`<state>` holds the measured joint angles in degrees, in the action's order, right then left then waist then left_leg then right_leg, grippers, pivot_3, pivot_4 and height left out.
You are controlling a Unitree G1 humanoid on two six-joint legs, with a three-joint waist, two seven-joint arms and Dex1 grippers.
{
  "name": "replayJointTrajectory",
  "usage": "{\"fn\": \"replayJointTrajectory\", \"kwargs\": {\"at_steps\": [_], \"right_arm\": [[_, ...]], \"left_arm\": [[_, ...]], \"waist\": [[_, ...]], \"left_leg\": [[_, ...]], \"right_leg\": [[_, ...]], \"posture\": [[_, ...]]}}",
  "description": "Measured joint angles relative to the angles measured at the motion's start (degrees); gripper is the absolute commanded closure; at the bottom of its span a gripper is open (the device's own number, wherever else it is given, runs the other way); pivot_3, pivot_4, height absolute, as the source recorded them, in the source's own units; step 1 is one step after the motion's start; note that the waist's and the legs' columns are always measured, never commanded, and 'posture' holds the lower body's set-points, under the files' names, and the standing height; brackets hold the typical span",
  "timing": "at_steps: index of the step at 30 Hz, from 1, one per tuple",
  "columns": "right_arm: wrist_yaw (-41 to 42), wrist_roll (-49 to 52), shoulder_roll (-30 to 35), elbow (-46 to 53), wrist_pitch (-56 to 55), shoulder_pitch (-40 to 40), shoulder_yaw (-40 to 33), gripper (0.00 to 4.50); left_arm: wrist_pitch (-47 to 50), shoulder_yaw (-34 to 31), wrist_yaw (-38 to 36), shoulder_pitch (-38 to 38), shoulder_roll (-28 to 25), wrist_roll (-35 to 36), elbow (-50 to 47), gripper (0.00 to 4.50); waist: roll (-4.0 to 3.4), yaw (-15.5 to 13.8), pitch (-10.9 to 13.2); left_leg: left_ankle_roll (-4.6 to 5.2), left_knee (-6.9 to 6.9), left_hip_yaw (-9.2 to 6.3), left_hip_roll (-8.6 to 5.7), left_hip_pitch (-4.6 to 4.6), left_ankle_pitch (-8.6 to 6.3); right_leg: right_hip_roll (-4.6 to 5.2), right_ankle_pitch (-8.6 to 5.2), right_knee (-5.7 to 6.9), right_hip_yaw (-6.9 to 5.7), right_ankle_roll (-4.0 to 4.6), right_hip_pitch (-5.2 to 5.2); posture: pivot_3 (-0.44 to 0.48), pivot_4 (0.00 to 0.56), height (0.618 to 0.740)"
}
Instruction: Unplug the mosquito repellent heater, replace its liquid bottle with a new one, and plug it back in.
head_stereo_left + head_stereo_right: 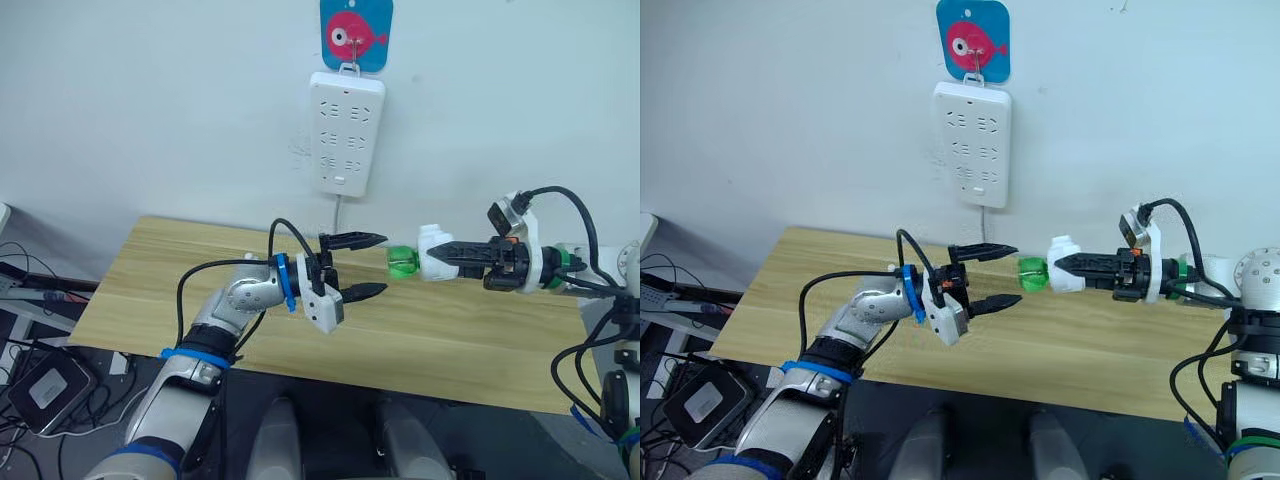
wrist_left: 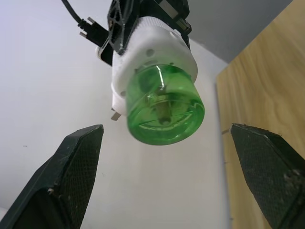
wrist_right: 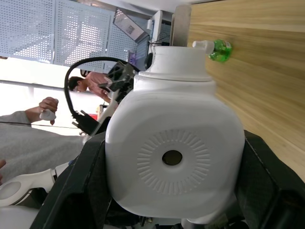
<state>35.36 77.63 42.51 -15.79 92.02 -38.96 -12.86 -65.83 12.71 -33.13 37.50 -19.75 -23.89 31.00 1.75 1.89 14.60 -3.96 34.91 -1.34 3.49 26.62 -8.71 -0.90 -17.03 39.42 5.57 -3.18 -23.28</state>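
The right gripper (image 1: 447, 255) holds the heater (image 1: 434, 253) in the air above the table (image 1: 150, 270), with its two black fingers pressed on the white body from both sides. The heater lies sideways, and its green bottle (image 1: 402, 262) points toward the left gripper (image 1: 364, 266). In the right wrist view the round hole in the top of the heater (image 3: 172, 157) faces the camera, between the two fingers.

The left gripper hangs just beside the bottle with its jaws spread wide and nothing between them. In the left wrist view the green bottle (image 2: 164, 105) is seen from below, still sitting in the white body, and the two fingers (image 2: 66, 181) stand apart on each side without touching it (a metal plug pin shows at the side of the heater).

On the wall behind the table hangs a white strip (image 1: 346, 132) with a cable going down. Above it there is a blue card (image 1: 356, 33) with a pink fish.

A second green bottle (image 3: 219, 49) lies on the table in the right wrist view, well apart from the heater. A person (image 3: 28, 138) shows there in the background.
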Motion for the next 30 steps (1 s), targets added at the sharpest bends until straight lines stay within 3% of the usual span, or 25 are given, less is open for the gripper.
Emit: {"fn": "replayJointTrajectory", "kwargs": {"at_steps": [10,19,22,27,30], "right_arm": [[-7.13,8.50,-0.58,1.61,0.00,0.14,0.10,1.48],[-11.12,11.91,-0.67,1.87,-0.02,0.52,0.11,1.48],[-11.94,12.76,-0.67,1.86,-0.03,0.69,0.17,1.48],[-12.83,13.98,-0.67,1.75,-0.15,0.69,0.23,1.48],[-12.90,14.20,-0.67,1.28,-0.15,0.68,0.48,1.48]], "left_arm": [[-5.50,1.75,16.77,4.96,1.08,-12.29,4.42,0.02],[-7.94,4.00,22.48,5.56,-0.26,-13.67,4.47,0.02],[-8.31,4.80,22.77,5.56,-0.84,-13.67,4.18,0.59],[-8.35,5.61,23.70,5.55,-1.33,-13.60,3.68,2.09],[-8.19,5.97,23.75,5.55,-1.53,-13.35,3.66,2.27]], "waist": [[0.00,0.05,0.00],[0.00,0.11,0.00],[0.00,0.12,0.00],[0.00,0.14,0.00],[0.00,0.15,0.00]], "left_leg": [[0.01,0.06,-0.03,-0.01,-0.01,0.01],[0.01,0.09,-0.03,-0.01,-0.06,0.01],[0.01,0.10,-0.03,-0.01,-0.07,0.02],[0.02,0.15,-0.03,-0.01,-0.09,0.02],[0.02,0.16,-0.03,-0.01,-0.09,0.03]], "right_leg": [[0.00,0.01,0.21,-0.02,0.00,0.00],[0.00,0.01,0.37,-0.02,0.00,0.00],[0.00,0.01,0.43,-0.02,0.00,0.00],[0.00,0.01,0.49,-0.01,0.00,0.00],[0.00,0.01,0.51,-0.02,0.00,0.00]], "posture": [[-0.057,0.227,0.740],[-0.058,0.233,0.740],[-0.058,0.236,0.740],[-0.056,0.237,0.740],[-0.056,0.237,0.740]]}}
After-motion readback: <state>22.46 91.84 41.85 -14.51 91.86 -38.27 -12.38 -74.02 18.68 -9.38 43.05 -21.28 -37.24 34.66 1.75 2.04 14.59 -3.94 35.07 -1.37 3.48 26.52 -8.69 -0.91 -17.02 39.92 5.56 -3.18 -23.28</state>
